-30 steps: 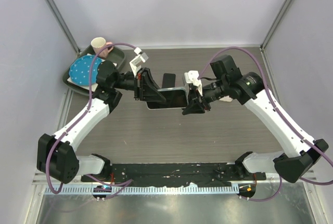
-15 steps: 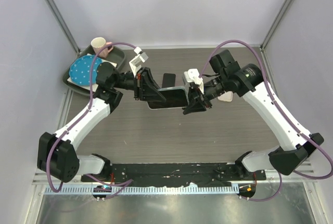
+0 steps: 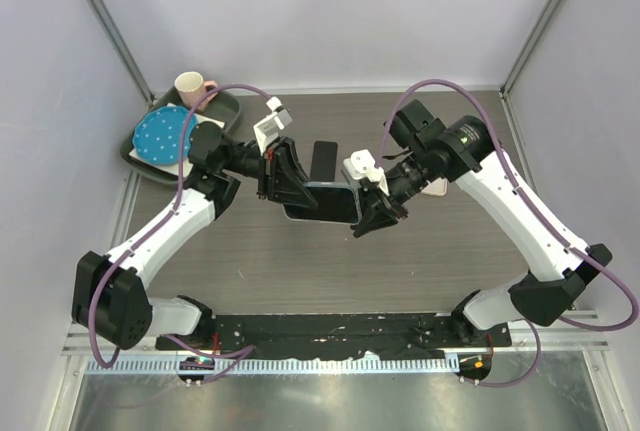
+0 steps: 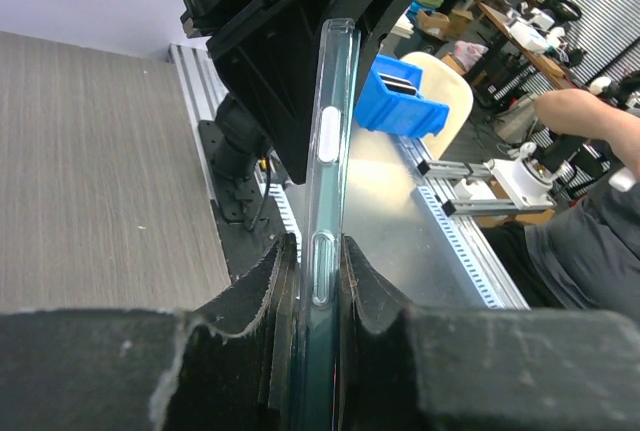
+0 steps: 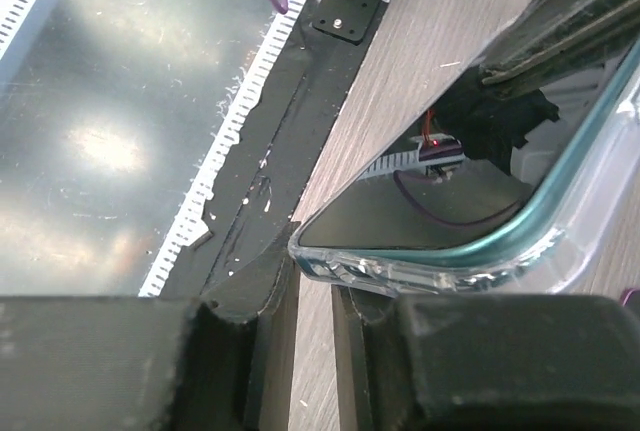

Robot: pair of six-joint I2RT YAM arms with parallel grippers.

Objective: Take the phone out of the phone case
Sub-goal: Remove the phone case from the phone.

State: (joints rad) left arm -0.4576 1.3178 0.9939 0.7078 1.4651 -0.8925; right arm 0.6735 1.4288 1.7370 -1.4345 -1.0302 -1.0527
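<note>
Left gripper (image 3: 290,179) and right gripper (image 3: 372,206) meet mid-table in the top view, each clamped on one end of the phone case (image 3: 325,199), with a tray (image 3: 135,148) holding a blue plate (image 3: 160,134) and a pink mug (image 3: 190,84) at far left. Left wrist view: both fingers squeeze the clear case's button edge, seen edge-on, and the right gripper holds the far end. Right wrist view: fingers pinch the case's clear corner, with the teal-rimmed phone (image 5: 430,216) seated inside.
</note>
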